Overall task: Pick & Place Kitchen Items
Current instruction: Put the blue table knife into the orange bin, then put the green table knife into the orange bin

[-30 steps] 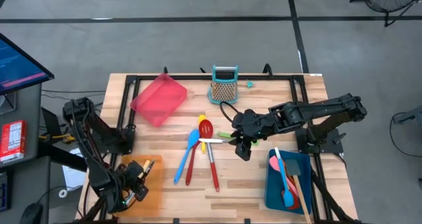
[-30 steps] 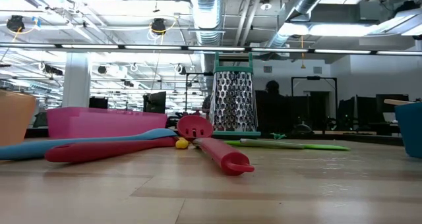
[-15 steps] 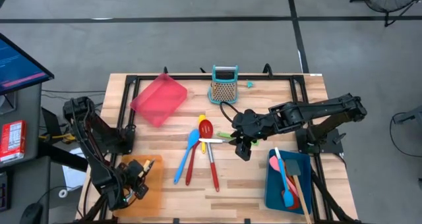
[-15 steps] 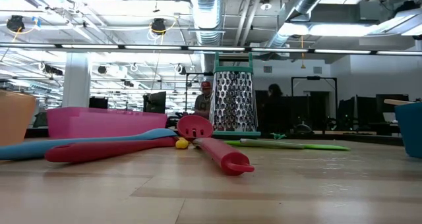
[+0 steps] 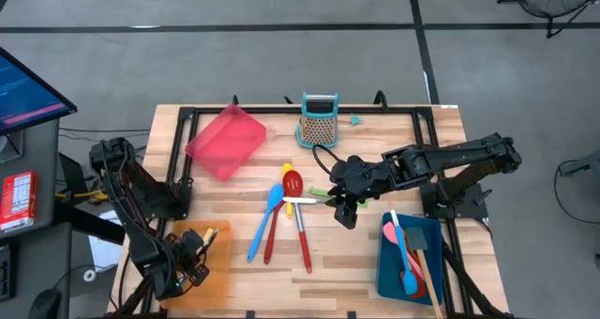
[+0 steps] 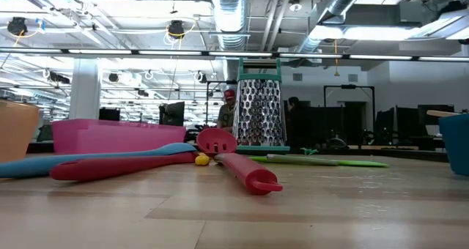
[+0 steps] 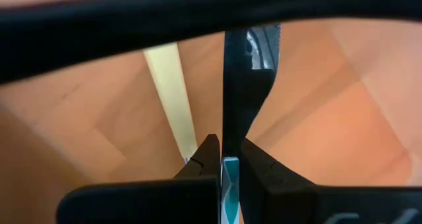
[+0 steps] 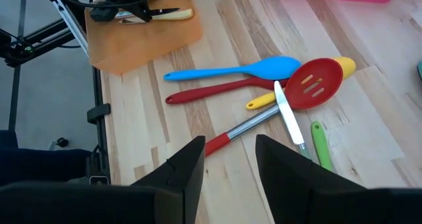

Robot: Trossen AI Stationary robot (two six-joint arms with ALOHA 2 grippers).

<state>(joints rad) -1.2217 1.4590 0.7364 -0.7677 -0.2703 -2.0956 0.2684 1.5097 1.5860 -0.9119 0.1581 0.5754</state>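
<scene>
At table centre: one blue spoon (image 5: 263, 220), one yellow (image 8: 300, 85) | right fingers (image 5: 344, 209) apart, empty | left fingers (image 5: 184, 265) closed.

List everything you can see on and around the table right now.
red tray: one, table's far left
box grater: one, teal and silver, far middle
blue spoon, red spoon, yellow spoon, red slotted spoon: one each, bunched mid-table
knife: one, silvery, across that bunch
green spatula: one, beside the knife
orange tray: one, near left
cream-handled piece: one, on orange tray
blue tray: one, near right
blue spatula, red spatula: in blue tray
people: two, background
left gripper: over orange tray, shut on dark cutlery piece
right gripper: open, mid-table
</scene>
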